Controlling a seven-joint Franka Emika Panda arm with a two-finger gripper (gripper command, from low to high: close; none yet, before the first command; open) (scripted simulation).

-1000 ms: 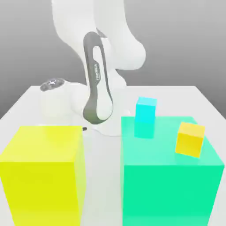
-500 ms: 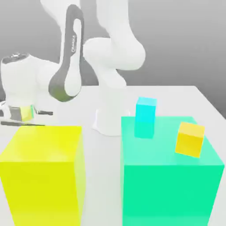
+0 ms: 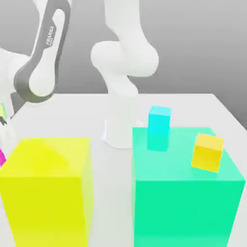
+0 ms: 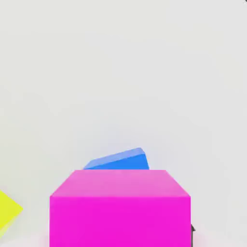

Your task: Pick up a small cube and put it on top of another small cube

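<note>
Hand (image 3: 4,137) open near the worktop's (image 3: 111,169) edge at the exterior view's left.
Magenta block (image 4: 120,222) is by it, grip unclear; I cannot tell whether the yellow-green corner (image 4: 8,211) is the small cube.

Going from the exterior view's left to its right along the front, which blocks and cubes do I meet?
Big yellow block → small cyan cube → small orange-yellow cube, the two cubes on the big green block.
</note>
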